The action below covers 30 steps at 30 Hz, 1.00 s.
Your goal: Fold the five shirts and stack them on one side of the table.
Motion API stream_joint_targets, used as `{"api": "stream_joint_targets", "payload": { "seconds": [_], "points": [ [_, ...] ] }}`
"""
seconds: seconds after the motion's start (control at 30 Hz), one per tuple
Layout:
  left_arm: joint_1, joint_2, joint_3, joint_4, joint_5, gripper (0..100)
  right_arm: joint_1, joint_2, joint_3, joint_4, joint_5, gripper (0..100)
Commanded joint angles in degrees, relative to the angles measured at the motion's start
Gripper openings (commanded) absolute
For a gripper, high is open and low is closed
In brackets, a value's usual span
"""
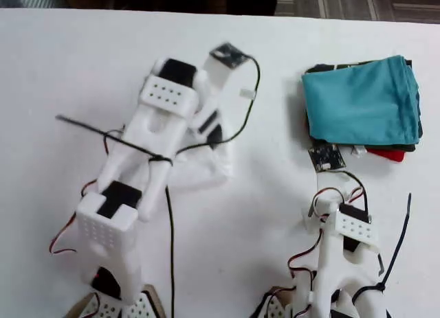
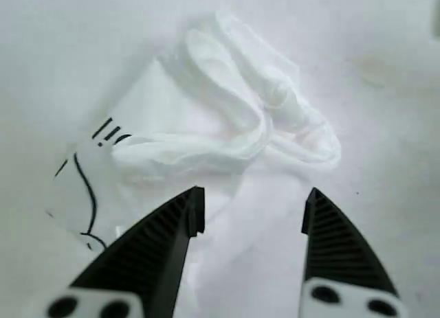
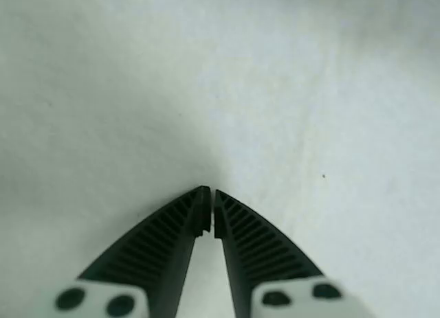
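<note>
Left tool hangs with its jaws spread wide and nothing between them, just above a crumpled white plastic bag that lies bunched on the white counter, black line print showing on one flat corner; right tool has its jaws pressed together on nothing, over bare counter; at the counter's right side sits a stack of folded shirts, a teal shirt on top and a red shirt peeking out beneath.
</note>
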Motion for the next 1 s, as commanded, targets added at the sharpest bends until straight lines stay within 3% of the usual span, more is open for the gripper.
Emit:
{"api": "stream_joint_targets", "payload": {
  "seconds": [0.0,0.1,0.33,0.43,0.53,0.67,0.83,0.97],
  "points": [
    [-4.75,-1.93,-9.19,4.13,0.18,21,0.48,-1.54,0.09,-0.84,0.09,2.2],
    [-10.81,-1.85,-9.36,4.66,0.18,2,0.48,-1.45,0.09,-0.84,0.09,2.2],
    [-30.24,-2.46,-5.49,5.27,-4.22,3,0.40,-1.71,-1.49,-0.57,0.18,2.2],
    [-39.03,-3.34,-2.07,5.71,-6.51,3,-1.71,-1.10,-11.25,6.37,0.18,5.0],
    [-46.95,-5.63,3.82,4.57,-11.16,3,-9.01,-0.75,-26.20,18.15,-1.93,7.9],
    [-58.20,-11.25,15.60,-3.08,-14.95,3,-22.81,4.79,-45.54,28.35,-8.35,2.0],
    [-68.66,-19.52,37.23,-14.07,-16.53,3,-39.16,19.38,-60.40,30.55,-12.75,2.6],
    [-74.11,-24.62,52.35,-20.57,-10.11,3,-49.98,32.84,-71.30,28.97,-13.19,2.2]
  ]
}}
